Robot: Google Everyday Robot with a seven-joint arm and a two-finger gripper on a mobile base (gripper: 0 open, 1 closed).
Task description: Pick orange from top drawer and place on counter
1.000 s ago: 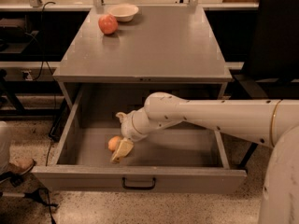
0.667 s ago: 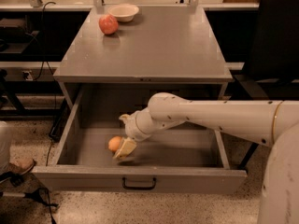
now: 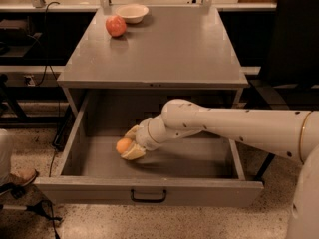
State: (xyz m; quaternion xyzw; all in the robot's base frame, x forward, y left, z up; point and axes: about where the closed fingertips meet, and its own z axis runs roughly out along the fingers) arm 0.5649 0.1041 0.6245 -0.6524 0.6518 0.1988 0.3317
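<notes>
The gripper point(image 3: 129, 144) is seen inside the open top drawer point(image 3: 89, 189), its two pale fingers point(image 3: 133, 154) narrowed onto the orange point(image 3: 122, 145), which is held between them at the drawer's left-centre, just above the floor. Nothing else is seen in the deep grey metal drawer; a small black handle point(image 3: 148, 197) is fixed to its flat front. On the matte grey counter point(image 3: 169, 49), a reddish fruit point(image 3: 115, 26) and a shallow pale bowl point(image 3: 131, 13) are set at the back, left of centre.
</notes>
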